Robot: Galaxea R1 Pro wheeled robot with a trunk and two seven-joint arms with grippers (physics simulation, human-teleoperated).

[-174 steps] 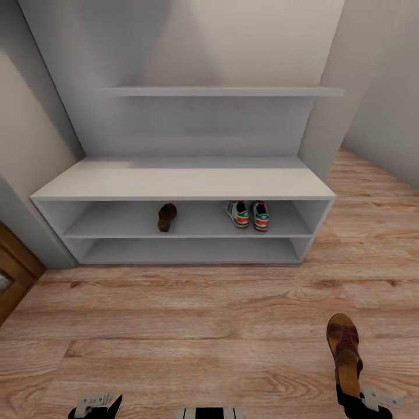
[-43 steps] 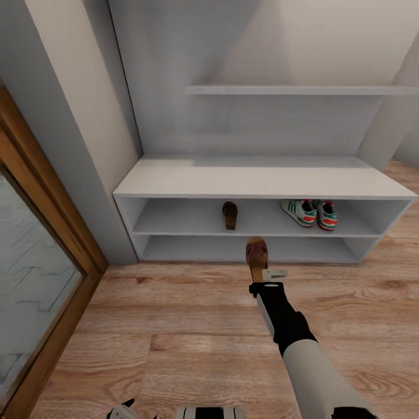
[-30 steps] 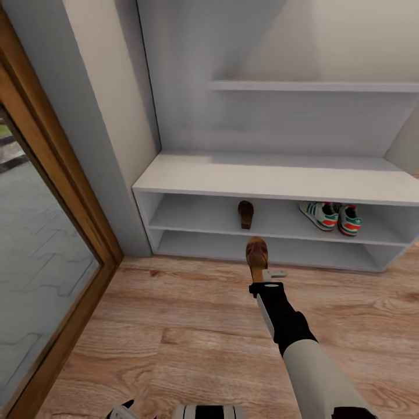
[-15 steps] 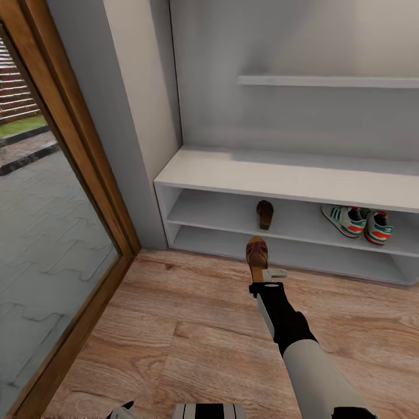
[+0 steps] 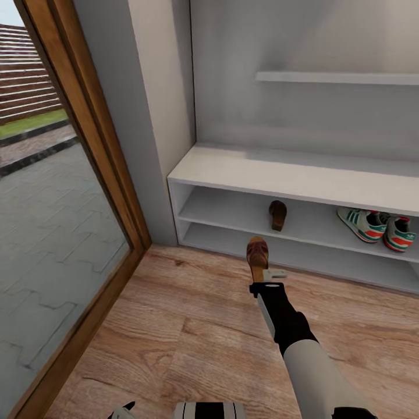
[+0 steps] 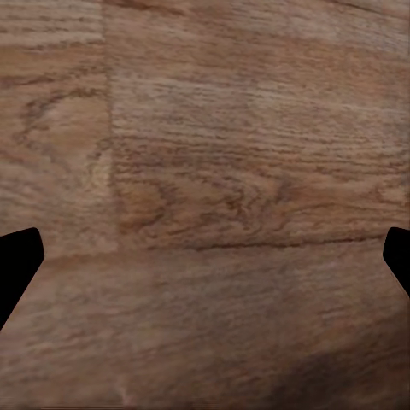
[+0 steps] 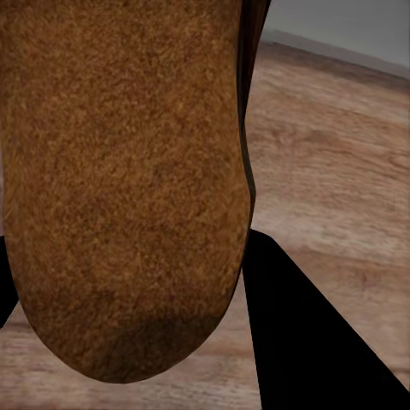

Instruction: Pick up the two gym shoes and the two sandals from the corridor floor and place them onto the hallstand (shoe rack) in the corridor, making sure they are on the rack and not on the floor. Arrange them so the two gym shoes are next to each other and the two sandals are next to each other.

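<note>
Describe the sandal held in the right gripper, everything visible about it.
The sandal is slim, with dark reddish-brown leather-looking straps over a tan insole. The right gripper holds it by its heel end, toe pointing toward the hallstand, lifted above the corridor floor. The right wrist view shows its grainy brown sole close up.

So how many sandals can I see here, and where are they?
2. One sandal lies on the hallstand's upper shelf, left of the gym shoes. The other sandal is held in the jaws of the right gripper, above the floor in front of the rack.
</note>
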